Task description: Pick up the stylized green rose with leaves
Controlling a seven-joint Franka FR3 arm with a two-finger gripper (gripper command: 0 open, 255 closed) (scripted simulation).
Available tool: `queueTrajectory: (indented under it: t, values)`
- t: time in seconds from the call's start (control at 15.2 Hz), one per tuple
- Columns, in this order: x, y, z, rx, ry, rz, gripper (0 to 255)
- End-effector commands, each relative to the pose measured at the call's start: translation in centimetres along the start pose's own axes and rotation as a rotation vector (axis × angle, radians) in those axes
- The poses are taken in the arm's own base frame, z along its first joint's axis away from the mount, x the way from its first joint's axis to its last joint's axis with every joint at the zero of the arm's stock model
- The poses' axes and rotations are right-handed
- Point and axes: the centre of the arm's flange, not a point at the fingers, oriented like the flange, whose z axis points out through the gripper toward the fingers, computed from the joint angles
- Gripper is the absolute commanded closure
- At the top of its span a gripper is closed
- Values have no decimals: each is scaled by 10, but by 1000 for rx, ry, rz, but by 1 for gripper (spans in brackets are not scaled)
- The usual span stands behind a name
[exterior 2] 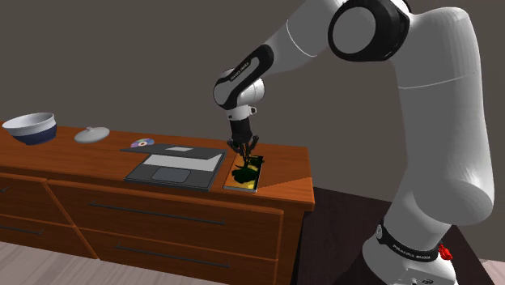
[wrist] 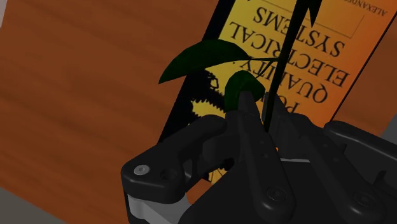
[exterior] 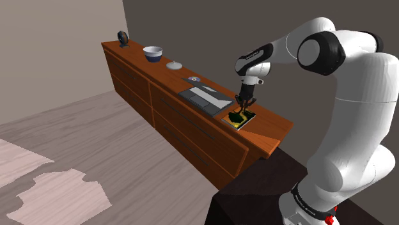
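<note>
While the hand (exterior: 242, 105) pinches the green rose (exterior: 237, 118) by its stem atop the yellow book (exterior: 247, 122), at the laptop's (exterior: 203, 98) four o'clock in the shoulder view, best lift straight up, slowly, so nothing slips.

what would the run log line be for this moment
phase: grasp | gripper: shut on green rose stem | rose: over yellow book at dresser end | lift: cannot tell
</note>
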Motion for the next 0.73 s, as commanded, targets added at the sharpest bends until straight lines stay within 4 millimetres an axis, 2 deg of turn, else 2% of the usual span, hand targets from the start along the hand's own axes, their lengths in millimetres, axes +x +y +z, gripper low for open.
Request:
queueTrajectory:
  t: [0.0, 0.66]
  values:
    - [-3, 1, -7, 0, -1, 0, 255]
    - [-18, 7, -58, 0, -1, 0, 255]
